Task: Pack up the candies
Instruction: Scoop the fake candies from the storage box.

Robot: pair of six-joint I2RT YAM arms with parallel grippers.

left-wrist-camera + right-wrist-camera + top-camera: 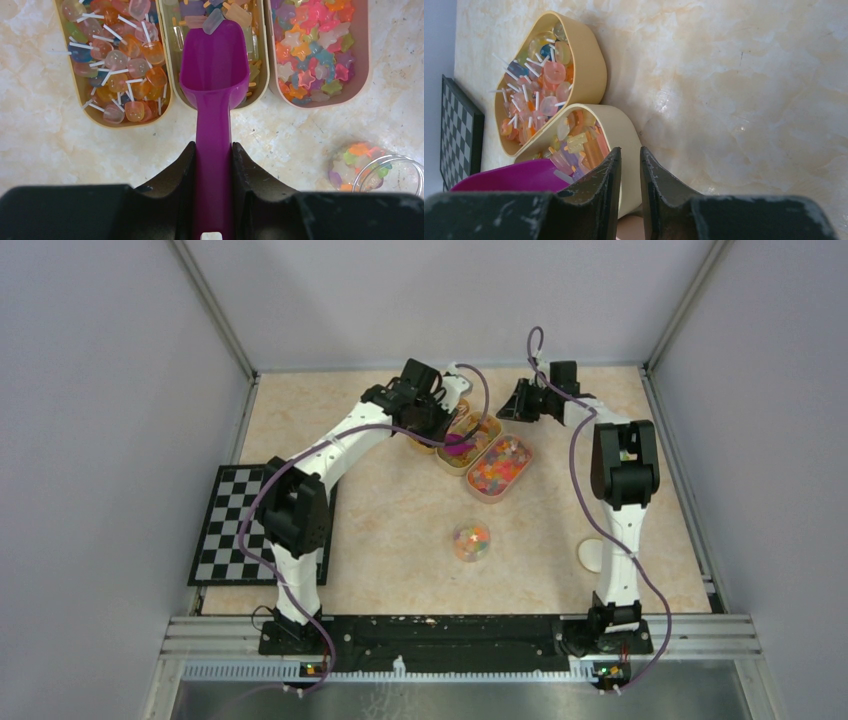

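Note:
The candies fill three trays: lollipops (117,65) on the left, stick sweets (240,15) in the middle, stars (315,45) on the right. A clear jar (375,170) at the lower right holds some star candies. My left gripper (213,150) is shut on the handle of a purple scoop (215,75). The scoop's bowl lies over the middle tray with one pale candy (214,21) at its tip. My right gripper (630,155) hovers at the far end of the middle tray (624,125), jaws a narrow gap apart, with the tray's outer wall showing between them.
A checkerboard (240,525) lies at the table's left edge. The candy jar (471,542) stands mid-table, in front of the trays. A white disc (591,555) sits by the right arm's base. Grey walls enclose the marbled table.

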